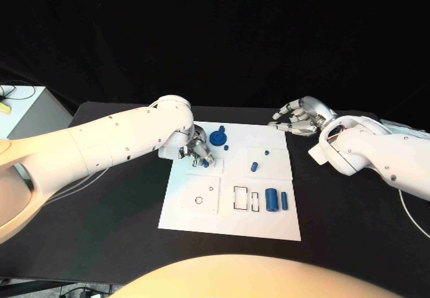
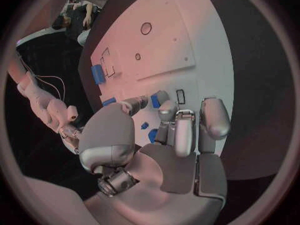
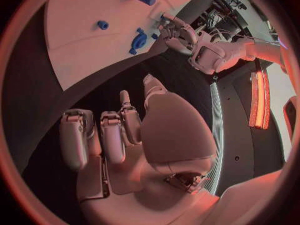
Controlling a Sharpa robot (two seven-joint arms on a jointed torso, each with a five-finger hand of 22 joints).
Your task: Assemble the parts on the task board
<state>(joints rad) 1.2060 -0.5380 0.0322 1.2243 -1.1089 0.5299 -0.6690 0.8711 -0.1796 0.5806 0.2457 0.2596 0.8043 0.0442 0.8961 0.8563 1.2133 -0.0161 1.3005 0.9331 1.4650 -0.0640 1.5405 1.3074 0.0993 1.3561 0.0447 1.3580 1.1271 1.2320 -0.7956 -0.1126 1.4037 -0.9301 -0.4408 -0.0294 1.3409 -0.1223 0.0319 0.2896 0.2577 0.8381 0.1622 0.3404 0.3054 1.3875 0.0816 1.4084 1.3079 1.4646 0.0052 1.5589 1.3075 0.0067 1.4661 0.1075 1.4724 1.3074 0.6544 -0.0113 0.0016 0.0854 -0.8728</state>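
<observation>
the left hand is over the white board near its far left corner, fingertips pinching a small blue part. other blue parts lie further right. the right hand hovers beyond the board's far right corner, fingers loosely spread, holding nothing.

text: none legible | labels: none | numbers: none
</observation>
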